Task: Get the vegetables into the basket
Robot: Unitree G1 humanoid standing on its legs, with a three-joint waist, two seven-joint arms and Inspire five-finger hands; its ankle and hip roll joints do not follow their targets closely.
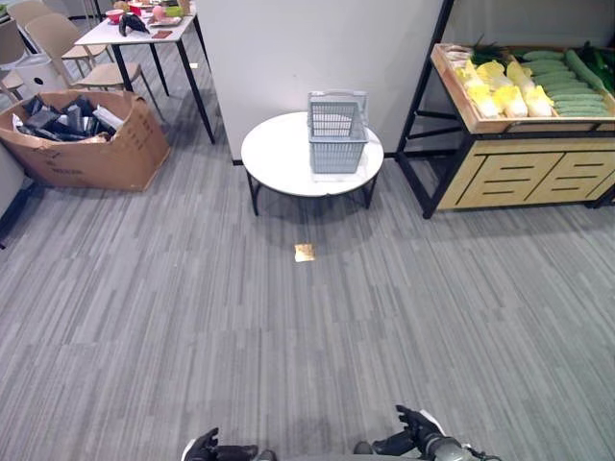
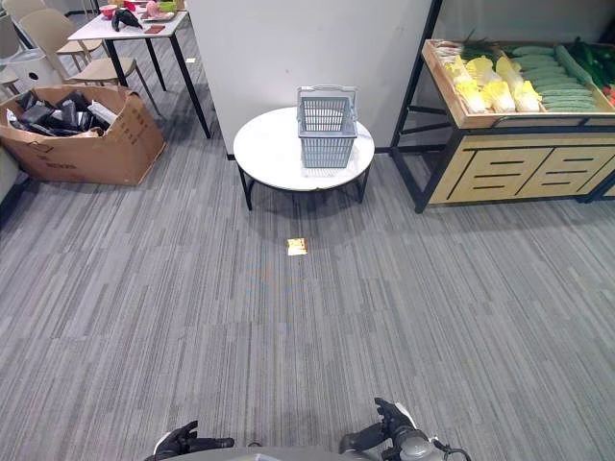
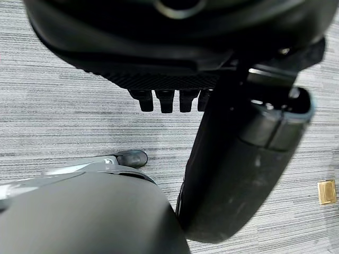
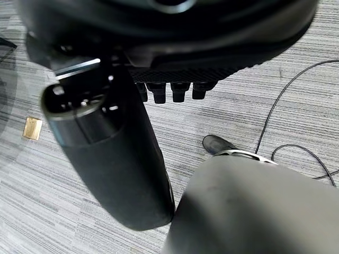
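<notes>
Both hands low at the near edge, holding nothing: left hand point(image 1: 213, 448) and right hand point(image 1: 415, 432), fingers loosely relaxed, apart. Grey carpet floor point(image 1: 288, 336) ahead, small yellow tag point(image 1: 305, 252) on it. Further off, round white bench point(image 1: 279, 158) carrying an empty grey basket point(image 1: 336, 134). Vegetables point(image 1: 524, 86), yellow ones and green cucumbers, lie in the wooden shelf crate point(image 1: 452, 82) far right, well apart from the basket. Cardboard box point(image 1: 82, 139) far left holds dark clutter. Risks, likely: bumping the bench on approach and shifting the basket; dropping produce while carrying it across.
</notes>
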